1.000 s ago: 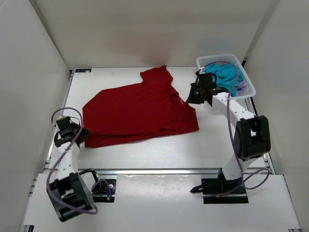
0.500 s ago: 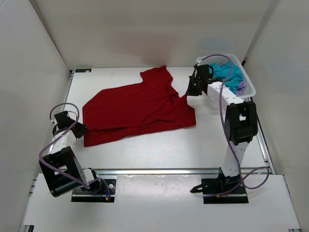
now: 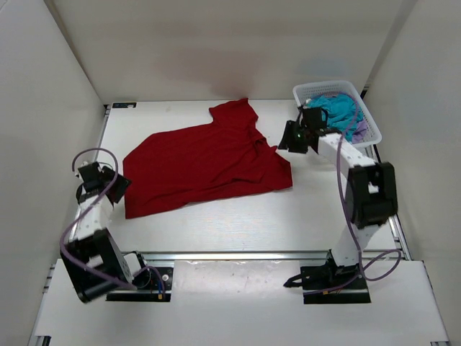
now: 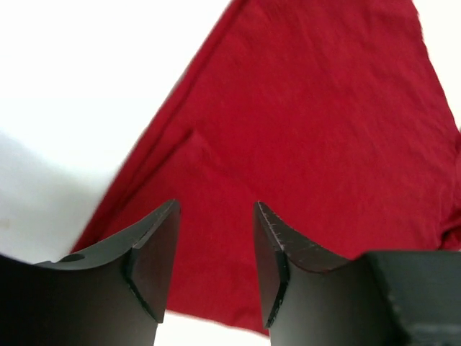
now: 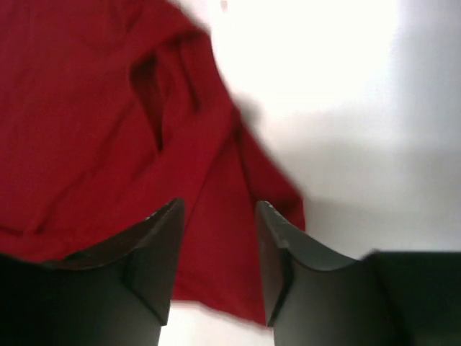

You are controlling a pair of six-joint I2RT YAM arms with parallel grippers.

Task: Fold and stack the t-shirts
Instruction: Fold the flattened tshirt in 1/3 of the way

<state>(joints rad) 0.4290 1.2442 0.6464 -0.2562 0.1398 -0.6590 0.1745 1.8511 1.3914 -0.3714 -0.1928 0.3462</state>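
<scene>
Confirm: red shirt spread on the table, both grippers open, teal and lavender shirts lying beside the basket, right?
Not beside: the top external view shows the teal shirt and lavender shirt inside the basket. The rest stands.

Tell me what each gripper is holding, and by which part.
Nothing is held. The left gripper and the right gripper are both open over the red t-shirt, with no cloth pinched in either.
</scene>
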